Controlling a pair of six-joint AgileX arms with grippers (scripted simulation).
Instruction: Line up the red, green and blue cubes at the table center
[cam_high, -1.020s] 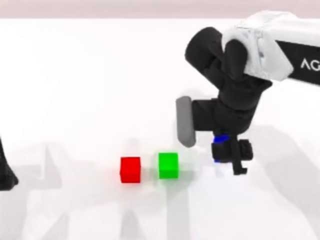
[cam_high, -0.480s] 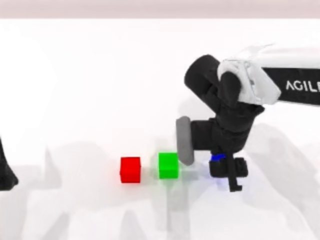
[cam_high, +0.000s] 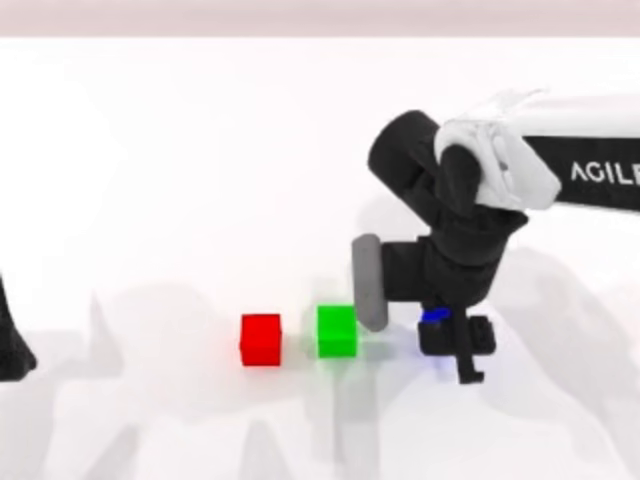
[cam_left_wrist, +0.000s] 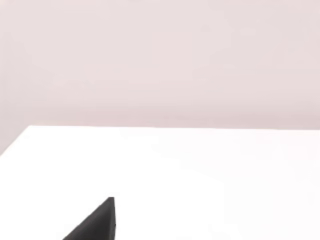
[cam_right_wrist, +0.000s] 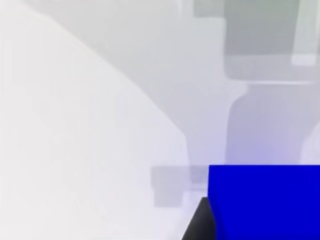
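Observation:
The red cube (cam_high: 261, 339) and the green cube (cam_high: 337, 331) rest side by side on the white table center (cam_high: 200, 200), with a small gap between them. My right gripper (cam_high: 455, 338) is down near the tabletop to the right of the green cube, shut on the blue cube (cam_high: 434, 316). Only a sliver of blue shows under the wrist there. In the right wrist view the blue cube (cam_right_wrist: 265, 202) sits against a dark finger (cam_right_wrist: 200, 225). My left arm (cam_high: 10, 350) is parked at the left edge, and one fingertip (cam_left_wrist: 95, 225) shows over bare table.
The right arm's white and black links (cam_high: 480, 180) hang over the table's right half. A grey part of its wrist (cam_high: 369, 282) stands just above and to the right of the green cube. The table's far edge (cam_high: 320, 38) runs along the top.
Over the last second the right gripper came down and slightly left with the blue cube, closer to the green cube. In the last half second it has barely moved.

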